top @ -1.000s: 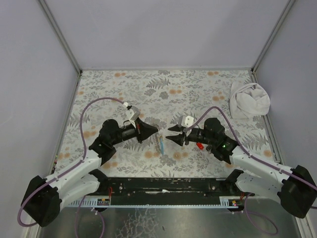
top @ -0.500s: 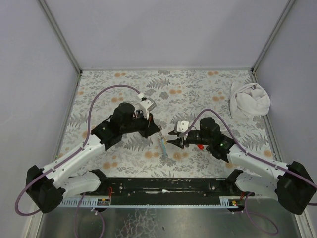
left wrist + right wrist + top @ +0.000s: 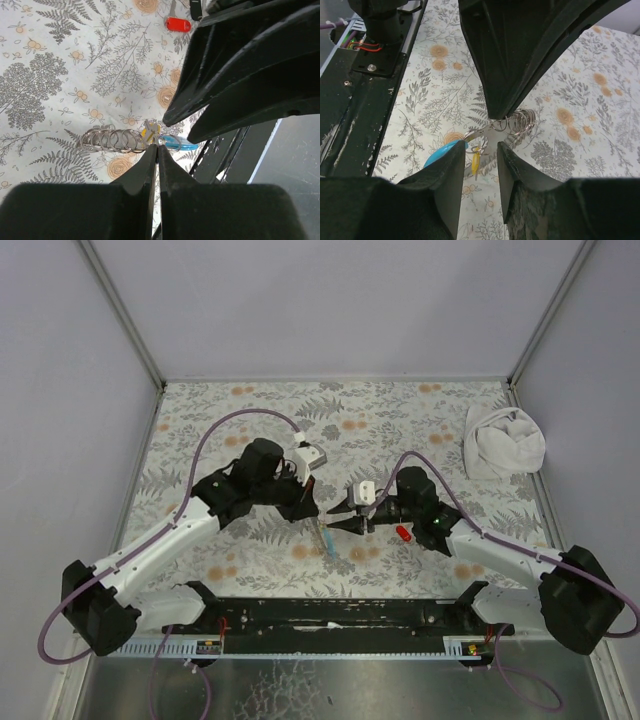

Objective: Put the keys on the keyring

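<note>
The keyring [image 3: 323, 532] hangs over the floral mat between my two grippers: several silver loops [image 3: 112, 141] with a light-blue tab [image 3: 181, 145]. A yellow key [image 3: 476, 163] hangs from one small loop. My left gripper [image 3: 158, 148] is shut, pinching a loop at its tips; in the top view it [image 3: 314, 514] stands just above the ring. My right gripper [image 3: 481, 151] is open, its fingers either side of the small loop and yellow key. The red key [image 3: 402, 533] lies on the mat beside the right arm, also in the left wrist view [image 3: 178, 24]. A black key shows beside the red one; a green key is not visible.
A white cloth bundle [image 3: 505, 443] sits at the mat's far right. The black base rail [image 3: 330, 615] runs along the near edge, close below the keyring. Grey walls enclose the mat on three sides.
The left gripper has turned but barely moved from its place. The right gripper has moved left until its fingers flank the ring. The grippers now nearly touch.
</note>
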Controlling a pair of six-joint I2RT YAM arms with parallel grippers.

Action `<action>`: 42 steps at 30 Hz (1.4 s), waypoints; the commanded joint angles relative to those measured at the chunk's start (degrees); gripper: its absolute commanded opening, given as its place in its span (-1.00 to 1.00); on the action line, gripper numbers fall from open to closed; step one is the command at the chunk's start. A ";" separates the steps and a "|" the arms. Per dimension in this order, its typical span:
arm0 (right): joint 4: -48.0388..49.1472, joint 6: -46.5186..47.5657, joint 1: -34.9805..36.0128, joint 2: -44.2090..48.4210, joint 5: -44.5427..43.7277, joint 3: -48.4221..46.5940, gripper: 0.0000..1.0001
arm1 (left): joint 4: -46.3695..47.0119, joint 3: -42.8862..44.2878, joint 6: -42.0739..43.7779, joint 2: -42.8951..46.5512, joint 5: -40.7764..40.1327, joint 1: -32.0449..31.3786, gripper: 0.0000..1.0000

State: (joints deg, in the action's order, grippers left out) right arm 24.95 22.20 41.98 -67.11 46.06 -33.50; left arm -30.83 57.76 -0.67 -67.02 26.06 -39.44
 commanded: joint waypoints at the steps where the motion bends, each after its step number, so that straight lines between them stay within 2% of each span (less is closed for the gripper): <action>1: 6.77 -1.30 -0.65 -1.88 4.47 -3.02 -0.23 | -2.70 2.44 4.19 -0.31 4.46 -0.37 -1.00; 17: 5.19 -1.57 -0.93 -7.23 12.40 -6.92 -0.26 | -3.71 2.89 5.86 -0.81 6.95 -0.53 -1.00; 25: 3.90 -1.08 -0.93 -8.86 12.97 -7.75 -0.39 | -3.71 2.71 6.31 -0.63 7.62 -0.81 -1.00; 38: 0.12 0.83 -1.02 -9.44 11.34 -8.09 -0.40 | -3.64 2.48 6.63 0.04 7.43 -1.12 -1.00; 42: 0.62 0.35 -1.02 -9.50 12.45 -8.33 -0.49 | -3.62 2.40 6.70 0.02 7.55 -1.17 -1.00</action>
State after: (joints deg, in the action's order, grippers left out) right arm 24.77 22.13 41.19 -76.69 56.90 -39.46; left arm -35.20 58.39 5.04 -68.01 32.12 -40.16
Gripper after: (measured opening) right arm 0.274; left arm 0.004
